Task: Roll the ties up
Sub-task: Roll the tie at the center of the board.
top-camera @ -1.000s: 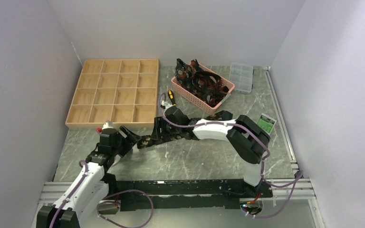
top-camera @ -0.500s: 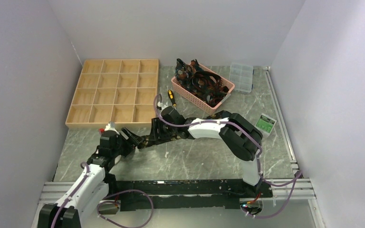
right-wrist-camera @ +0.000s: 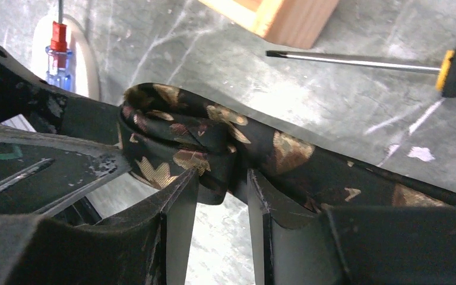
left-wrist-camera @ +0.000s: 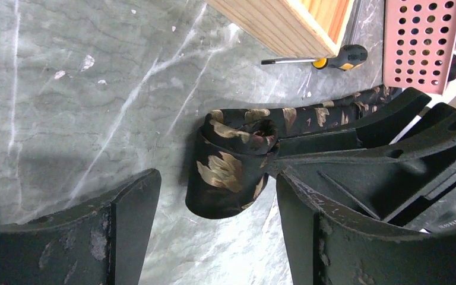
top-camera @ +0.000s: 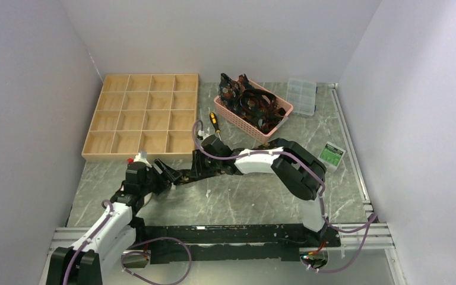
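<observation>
The tie (left-wrist-camera: 231, 160), half rolled, lies on the worktop (left-wrist-camera: 95, 89) just in front of the wooden tray (left-wrist-camera: 285, 24). The left tool (left-wrist-camera: 217, 181) stands spread wide around the roll. The right tool (right-wrist-camera: 222, 176) pinches its outer fold.

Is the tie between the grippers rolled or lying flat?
Partly rolled: the tie has a coiled end; its tail runs unrolled toward the basket.

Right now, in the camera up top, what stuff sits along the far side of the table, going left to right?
Wooden tray → screwdriver → pink basket → clear plastic box.
</observation>
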